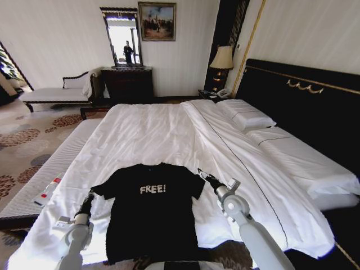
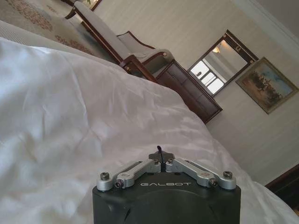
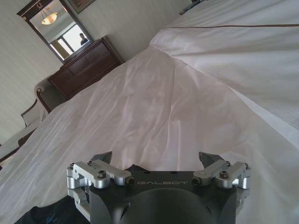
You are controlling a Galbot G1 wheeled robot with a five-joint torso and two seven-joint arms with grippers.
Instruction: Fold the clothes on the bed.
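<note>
The clothes are one black T-shirt with white "FREE!" lettering, lying flat and face up near the front edge of the bed. My left gripper rests at the tip of the shirt's left sleeve. In the left wrist view the left gripper is shut, its fingers pressed together over white sheet; whether fabric is pinched cannot be made out. My right gripper hovers at the right sleeve's outer edge. The right wrist view shows the right gripper open, its fingers wide apart, with black fabric beside its body.
White pillows lie against the black headboard on the right. A pale bench runs along the bed's left side with a small white and red object on it. A dresser and lamp stand at the far wall.
</note>
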